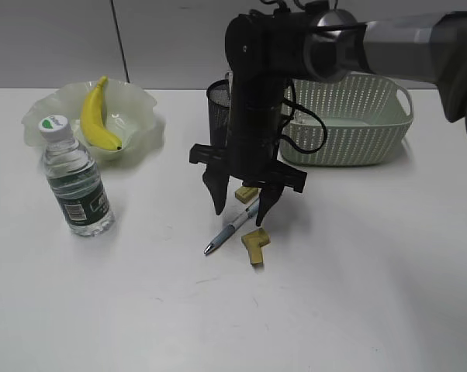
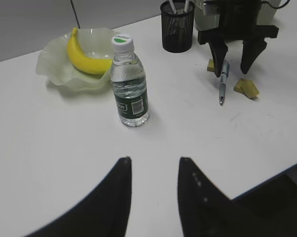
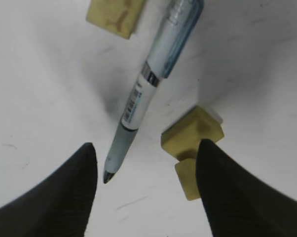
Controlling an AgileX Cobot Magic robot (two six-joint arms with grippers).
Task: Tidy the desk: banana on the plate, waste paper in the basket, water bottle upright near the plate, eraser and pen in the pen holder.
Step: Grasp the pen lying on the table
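Note:
The banana [image 1: 96,118] lies in the pale-green plate [image 1: 144,105] at the far left. The water bottle [image 1: 74,178] stands upright in front of the plate. A pale-blue pen [image 1: 233,225] lies on the white desk [image 1: 358,271], with a yellow eraser piece [image 1: 255,245] to its right and another [image 1: 247,193] behind it. My right gripper [image 1: 240,203] is open, pointing down, its fingers on either side of the pen; in the right wrist view [image 3: 144,150] the pen [image 3: 148,89] and eraser [image 3: 190,138] lie between them. The black pen holder [image 1: 218,101] stands behind the arm. My left gripper [image 2: 152,160] is open and empty. No waste paper shows.
The sage-green basket [image 1: 358,124] stands at the back right, partly behind the right arm. A cable hangs from the arm in front of it. The pen holder [image 2: 177,27] holds white sticks. The desk's front edge [image 2: 267,177] shows in the left wrist view.

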